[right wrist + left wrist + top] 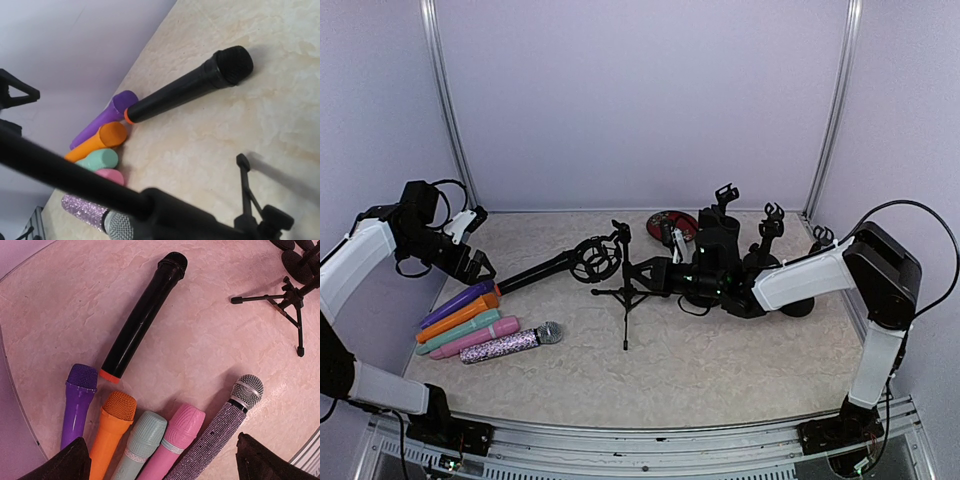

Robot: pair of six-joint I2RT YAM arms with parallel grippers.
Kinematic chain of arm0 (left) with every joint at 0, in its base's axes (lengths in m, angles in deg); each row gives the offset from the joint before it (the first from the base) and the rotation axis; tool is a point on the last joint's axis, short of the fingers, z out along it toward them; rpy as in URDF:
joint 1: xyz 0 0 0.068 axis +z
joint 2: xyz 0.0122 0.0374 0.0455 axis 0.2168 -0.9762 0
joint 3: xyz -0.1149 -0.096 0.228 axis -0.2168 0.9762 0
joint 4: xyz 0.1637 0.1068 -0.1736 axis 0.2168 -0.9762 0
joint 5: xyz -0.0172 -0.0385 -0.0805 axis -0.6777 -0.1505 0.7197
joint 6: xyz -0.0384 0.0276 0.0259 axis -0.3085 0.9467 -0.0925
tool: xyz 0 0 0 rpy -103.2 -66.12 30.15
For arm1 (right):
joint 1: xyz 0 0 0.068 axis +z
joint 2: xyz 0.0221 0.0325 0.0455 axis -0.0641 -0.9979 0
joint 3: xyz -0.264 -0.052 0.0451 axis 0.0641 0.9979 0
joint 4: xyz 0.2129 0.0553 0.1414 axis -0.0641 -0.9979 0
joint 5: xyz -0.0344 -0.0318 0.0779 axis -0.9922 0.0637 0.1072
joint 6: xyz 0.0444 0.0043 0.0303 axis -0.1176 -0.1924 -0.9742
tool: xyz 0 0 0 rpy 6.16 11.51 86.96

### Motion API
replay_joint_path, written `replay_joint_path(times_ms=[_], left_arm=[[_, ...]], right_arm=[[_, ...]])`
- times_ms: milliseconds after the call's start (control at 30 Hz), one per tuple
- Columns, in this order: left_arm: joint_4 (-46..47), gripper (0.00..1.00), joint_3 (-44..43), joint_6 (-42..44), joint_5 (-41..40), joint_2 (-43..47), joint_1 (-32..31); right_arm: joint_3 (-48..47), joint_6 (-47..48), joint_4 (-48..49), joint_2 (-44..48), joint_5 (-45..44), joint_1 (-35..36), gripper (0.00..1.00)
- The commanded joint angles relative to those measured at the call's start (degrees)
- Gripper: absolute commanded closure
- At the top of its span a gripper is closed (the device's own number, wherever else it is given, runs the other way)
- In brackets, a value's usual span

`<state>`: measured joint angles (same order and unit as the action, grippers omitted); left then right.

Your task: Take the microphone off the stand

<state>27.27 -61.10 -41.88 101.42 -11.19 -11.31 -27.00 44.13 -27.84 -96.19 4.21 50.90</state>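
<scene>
The black microphone point(542, 273) with an orange end lies flat on the table, its head just left of the stand's ring mount point(595, 260); it also shows in the left wrist view point(142, 315) and the right wrist view point(187, 90). The black tripod stand point(625, 292) stands mid-table. My right gripper point(650, 272) is shut on the stand's upper part; its pole point(75, 175) crosses close in front of the right wrist camera. My left gripper point(472, 265) is open and empty, its dark fingertips point(65, 462) spread above the coloured microphones.
Purple point(77, 402), orange point(112, 427), teal point(140, 445), pink point(177, 435) and glittery point(220, 427) microphones lie in a row at the front left. Several more black stands point(770, 225) and a red disc point(672, 222) sit at the back right.
</scene>
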Motion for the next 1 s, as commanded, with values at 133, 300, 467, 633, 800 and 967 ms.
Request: replay_joint_path(times_ms=[133,300,467,633,800,967], left_arm=[[-0.3,0.01,0.5,0.7,0.3,1.3,0.3],[-0.4,0.01,1.0,1.0,0.3,1.2,0.4],[-0.4,0.01,0.9,1.2,0.3,1.2,0.3],[-0.3,0.01,0.8,0.9,0.9,0.8,0.3],[-0.6,0.01,0.1,0.7,1.2,0.2,0.3],[-0.7,0.01,-0.2,0.6,1.0,0.3,0.3]], right_arm=[[-1.2,4.8,-3.5,0.1,-4.0,0.4,1.00],[-2.4,14.3,-9.8,1.5,-13.0,3.2,1.00],[-4.5,26.5,-15.7,1.8,-24.3,6.7,1.00],[-5.4,37.0,-17.6,2.1,-34.3,10.3,1.00],[-6.7,45.3,-17.6,2.0,-42.4,13.0,0.94],[-6.6,42.4,-16.5,5.5,-38.1,13.1,0.53]])
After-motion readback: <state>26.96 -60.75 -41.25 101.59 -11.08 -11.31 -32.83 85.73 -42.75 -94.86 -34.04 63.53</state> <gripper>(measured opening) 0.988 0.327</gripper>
